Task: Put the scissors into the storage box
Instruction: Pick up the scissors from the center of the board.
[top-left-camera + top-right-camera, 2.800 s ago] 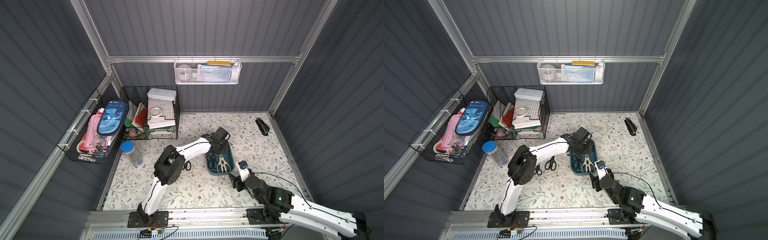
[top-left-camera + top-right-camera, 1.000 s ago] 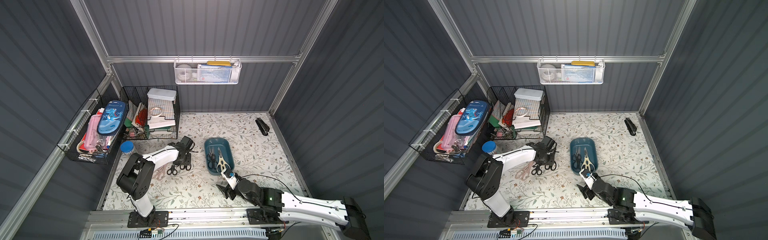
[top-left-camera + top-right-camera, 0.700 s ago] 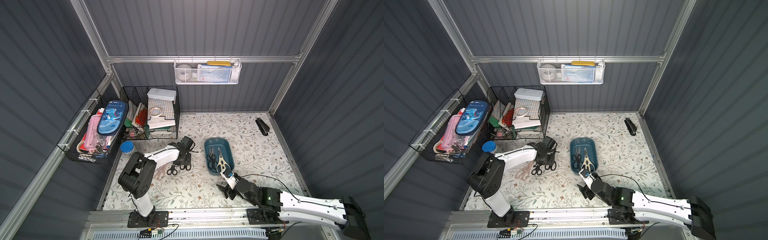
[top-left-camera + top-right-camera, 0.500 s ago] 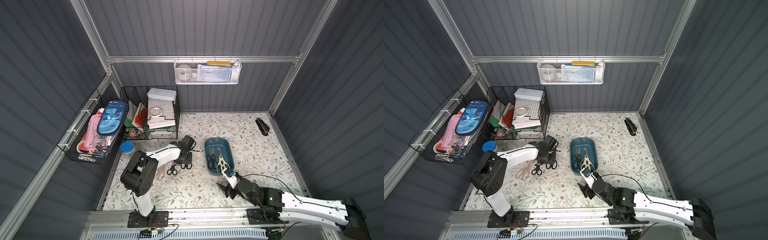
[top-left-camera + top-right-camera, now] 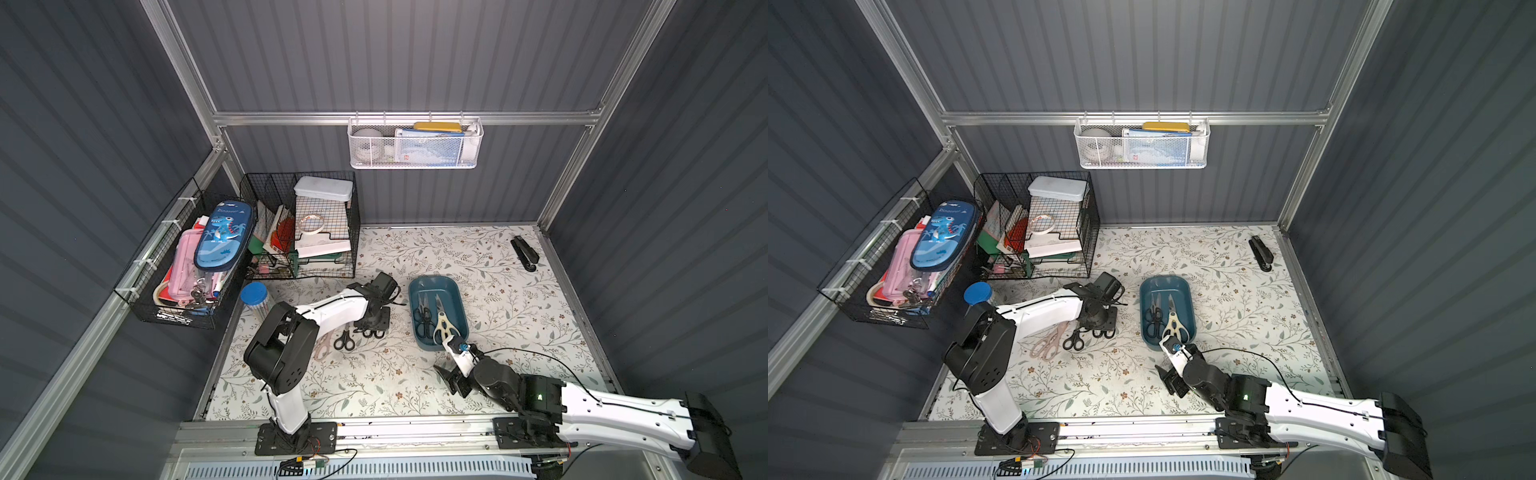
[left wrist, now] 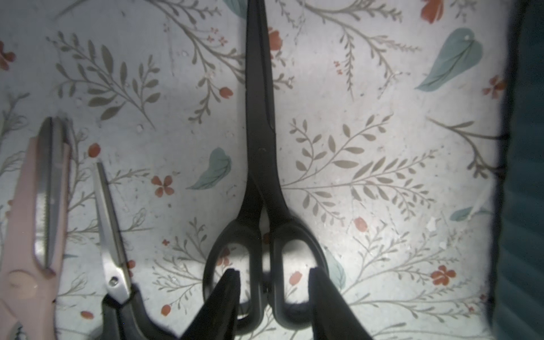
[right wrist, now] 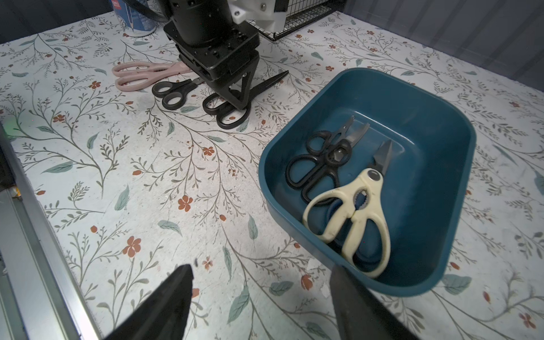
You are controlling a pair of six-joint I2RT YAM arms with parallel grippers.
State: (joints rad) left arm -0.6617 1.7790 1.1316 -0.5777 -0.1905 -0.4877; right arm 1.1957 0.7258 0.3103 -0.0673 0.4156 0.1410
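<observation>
While its dark wedge-shaped fingers (image 6: 223, 300) straddle the handle loops of the matte all-black scissors (image 6: 262, 164), the left tool (image 6: 273, 272) stands partly parted; whether it actually presses on the plastic cannot be told. That pair lies flat on the table (image 7: 147, 176), blades shut into one long taper, beside a small steel-bladed pair (image 6: 110, 235) and the pale pink scissors (image 6: 26, 220) with a serrated edge. The right tool (image 7: 260, 270) is released, its jaws wide and empty, hanging near the storage box (image 7: 426, 141), a smooth teal plastic tub with rounded corners. Inside it rest cream kitchen shears (image 7: 356, 206) and overlapping black-handled pairs (image 7: 338, 154). The table wears a scuffed white sheet printed with leafy sprigs and small red flowers. Ribbed dark grey wall panels (image 5: 415, 54) in an aluminium frame (image 5: 395, 118) enclose it, and a white mesh basket (image 5: 415, 158) hangs on the back rail.
</observation>
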